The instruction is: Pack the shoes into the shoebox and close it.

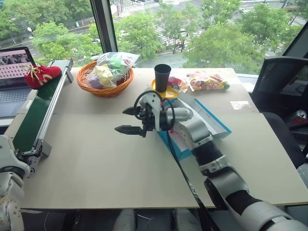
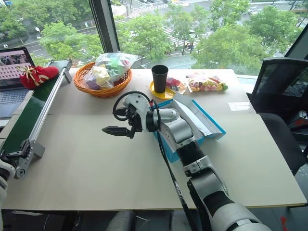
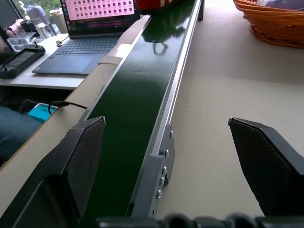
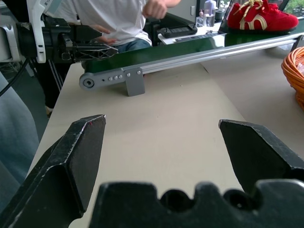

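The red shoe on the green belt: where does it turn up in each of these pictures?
Left eye view: red shoe, far left, on the belt's far end.
Right eye view: the same place.
Left wrist view: a red sliver at the belt's far end.
Right wrist view: upper right.
Shared landmark: green conveyor belt.

The right hand (image 1: 126, 120) hangs over the middle of the bench (image 1: 96, 168), fingers pointing left. The shoebox (image 1: 211, 120) sits just behind its wrist, on the right. A conveyor (image 1: 36, 115) runs along the bench's left edge, well left of the hand, with a shoe (image 1: 42, 75) on its far end, maybe both shoes. Beyond the hand are a basket (image 1: 106, 79) and a cup (image 1: 162, 77). The left hand (image 3: 175, 175) sits at the conveyor's near end.
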`<act>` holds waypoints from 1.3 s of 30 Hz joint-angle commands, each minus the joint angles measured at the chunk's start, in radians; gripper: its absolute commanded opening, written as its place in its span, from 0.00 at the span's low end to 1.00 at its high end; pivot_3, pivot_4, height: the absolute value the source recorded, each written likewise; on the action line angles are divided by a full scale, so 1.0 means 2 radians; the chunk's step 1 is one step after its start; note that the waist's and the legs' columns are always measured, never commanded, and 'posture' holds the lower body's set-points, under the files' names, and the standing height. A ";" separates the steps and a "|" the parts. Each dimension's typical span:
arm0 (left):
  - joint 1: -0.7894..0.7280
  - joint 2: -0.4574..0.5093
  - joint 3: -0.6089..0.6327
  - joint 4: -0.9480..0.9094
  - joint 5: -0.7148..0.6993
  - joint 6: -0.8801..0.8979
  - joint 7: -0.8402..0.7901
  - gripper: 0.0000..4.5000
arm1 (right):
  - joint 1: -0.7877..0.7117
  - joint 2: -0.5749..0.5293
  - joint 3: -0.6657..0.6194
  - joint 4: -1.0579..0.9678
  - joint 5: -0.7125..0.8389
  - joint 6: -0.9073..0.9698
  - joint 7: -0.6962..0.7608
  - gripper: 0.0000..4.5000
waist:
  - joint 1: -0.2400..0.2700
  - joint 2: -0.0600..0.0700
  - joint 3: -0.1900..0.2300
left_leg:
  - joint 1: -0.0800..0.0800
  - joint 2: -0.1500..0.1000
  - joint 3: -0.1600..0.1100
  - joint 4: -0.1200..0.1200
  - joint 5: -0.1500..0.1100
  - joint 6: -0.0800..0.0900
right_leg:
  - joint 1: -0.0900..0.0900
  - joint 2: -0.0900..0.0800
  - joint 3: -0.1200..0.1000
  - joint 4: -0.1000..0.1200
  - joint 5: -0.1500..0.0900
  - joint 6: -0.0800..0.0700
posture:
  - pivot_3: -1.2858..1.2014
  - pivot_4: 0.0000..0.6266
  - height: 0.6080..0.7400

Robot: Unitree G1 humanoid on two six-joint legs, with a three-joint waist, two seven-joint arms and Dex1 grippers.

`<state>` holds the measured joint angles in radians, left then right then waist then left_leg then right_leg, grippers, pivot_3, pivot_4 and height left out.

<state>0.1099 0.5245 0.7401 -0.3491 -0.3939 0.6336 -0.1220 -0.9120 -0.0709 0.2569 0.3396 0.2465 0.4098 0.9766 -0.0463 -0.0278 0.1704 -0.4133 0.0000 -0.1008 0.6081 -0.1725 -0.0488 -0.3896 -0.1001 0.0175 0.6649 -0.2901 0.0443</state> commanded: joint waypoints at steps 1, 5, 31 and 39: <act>-0.002 0.021 0.029 0.016 0.009 -0.024 -0.008 0.99 | 0.002 0.005 -0.006 -0.032 0.009 0.000 -0.005 1.00 | -0.001 0.000 0.000 | 0.000 0.000 0.000 0.000 0.000 0.000 | 0.000 0.000 0.000 0.000 0.000 0.000 | 0.52 0.24 0.98; -0.002 0.045 0.052 0.061 0.008 -0.044 -0.024 0.99 | 0.007 0.005 -0.007 -0.044 0.012 0.007 -0.008 1.00 | 0.000 0.000 0.000 | 0.000 0.001 0.000 0.000 0.000 0.000 | 0.000 0.001 0.000 0.000 0.000 0.000 | 0.52 0.24 0.98; -0.011 0.186 0.078 0.365 0.013 -0.175 -0.188 0.99 | 0.017 -0.004 -0.008 -0.060 0.013 0.022 -0.027 1.00 | 0.000 0.000 0.000 | 0.002 0.003 0.001 -0.001 0.000 -0.001 | 0.000 0.002 0.000 0.000 0.000 -0.002 | 0.52 0.24 0.98; -0.040 0.212 0.032 0.496 0.034 -0.255 -0.233 0.99 | 0.017 -0.016 -0.011 -0.066 0.015 0.031 -0.029 1.00 | 0.000 0.000 0.000 | 0.002 0.004 0.001 -0.001 0.000 -0.001 | 0.000 0.003 0.000 0.000 0.000 -0.002 | 0.52 0.24 0.98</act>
<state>0.0417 0.9184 0.8197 0.6021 -0.3399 0.1786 -0.5614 -0.8762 -0.0997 0.2565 0.2570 0.2568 0.4656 0.9165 -0.0460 -0.0279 0.1704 -0.4096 0.0071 -0.0996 0.6057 -0.1732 -0.0501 -0.3899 -0.0941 0.0167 0.6651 -0.2904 0.0408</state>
